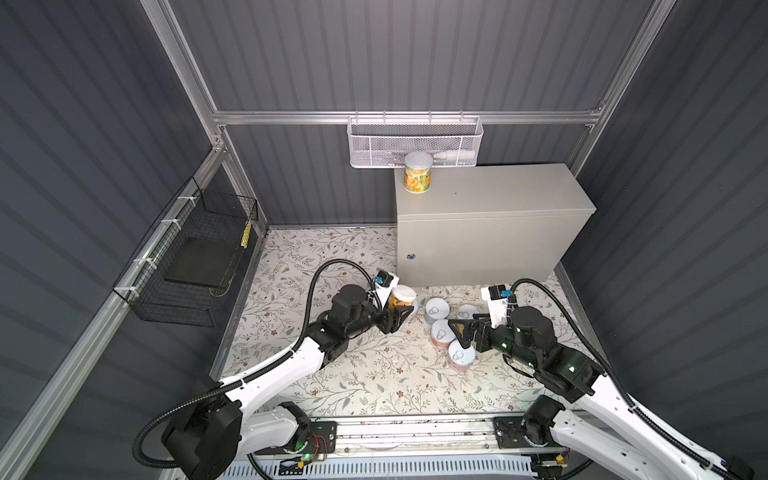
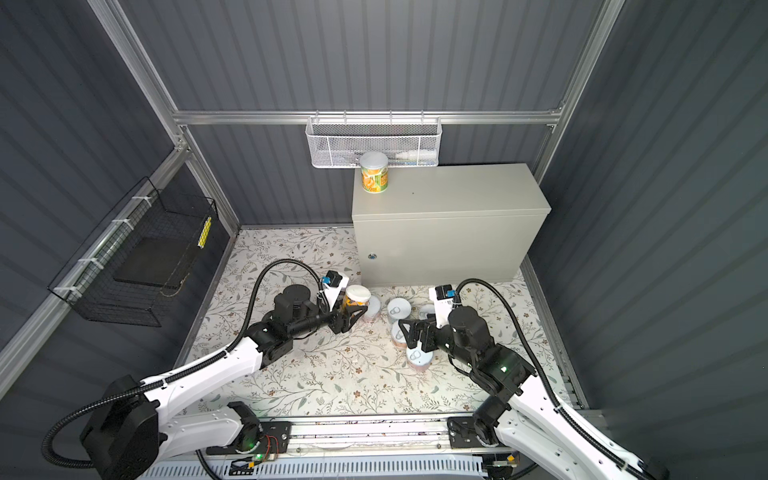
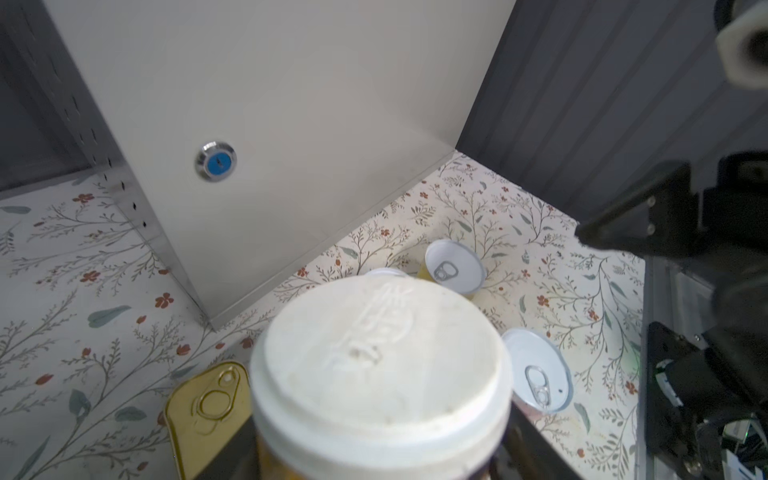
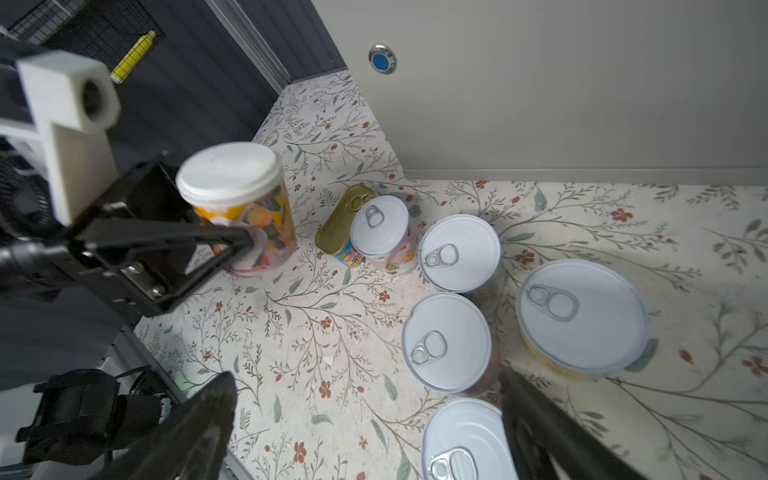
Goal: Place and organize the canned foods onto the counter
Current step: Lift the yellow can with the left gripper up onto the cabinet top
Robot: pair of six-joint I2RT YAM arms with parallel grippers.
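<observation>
1. The left gripper (image 1: pixel 398 312) is clamped on the held can (image 1: pixel 403 296). This can has a white lid and an orange fruit label and stands upright near the counter's front left corner. I cannot tell whether it is clear of the tabletop (image 1: pixel 353 374).
2. The right gripper (image 1: pixel 459 332) is spread wide and grips nothing. It hangs over the cluster of cans, its fingers (image 4: pixel 199 432) either side of the nearest one.
3. The counter (image 1: pixel 498 195) stands in the tabletop's far right corner, with the blue lock (image 1: pixel 411 256) low on its front.
4. The top can (image 1: pixel 417 173), orange-labelled, stands upright at the back left corner of the counter's top.
5. The five cans (image 4: pixel 446 340) with pull-tab tops stand upright, close together, on the tabletop in front of the counter. One of them is the pink can (image 4: pixel 384 232).
6. The gold tin (image 4: pixel 343 220) lies just beside the pink can, between it and the held can.
</observation>
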